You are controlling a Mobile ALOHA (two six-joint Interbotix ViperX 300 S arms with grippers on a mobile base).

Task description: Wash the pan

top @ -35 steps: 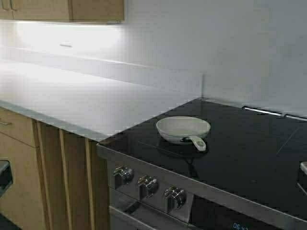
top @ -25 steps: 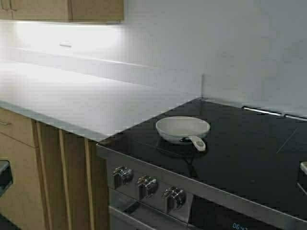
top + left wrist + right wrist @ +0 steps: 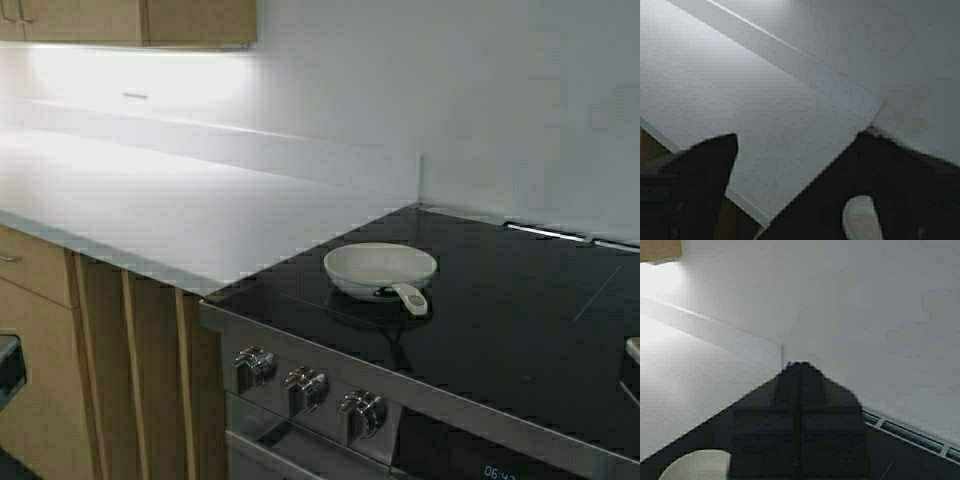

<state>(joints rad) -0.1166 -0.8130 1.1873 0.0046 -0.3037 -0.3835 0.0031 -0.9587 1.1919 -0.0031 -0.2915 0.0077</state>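
Observation:
The pan [image 3: 380,268] is small, round and cream-white. It sits empty near the front left of the black cooktop [image 3: 500,320], its short handle [image 3: 410,298] pointing towards me. Neither gripper shows in the high view. In the left wrist view my left gripper [image 3: 800,165] is open and empty, with one dark finger [image 3: 695,185] over the counter edge, and the pan [image 3: 862,220] lies ahead on the cooktop. In the right wrist view my right gripper [image 3: 800,366] is shut and empty above the cooktop, with the pan [image 3: 695,465] beside it and farther off.
A white counter [image 3: 150,200] runs left of the cooktop, over wooden cabinets [image 3: 120,360]. Three stove knobs [image 3: 305,385] line the front panel. A white wall stands behind, with vent slots [image 3: 545,232] at the cooktop's back edge. An upper cabinet [image 3: 130,20] hangs at the top left.
The whole scene has shifted very slightly to the left in the high view, so the robot has moved a little. The pan stays where it was on the cooktop.

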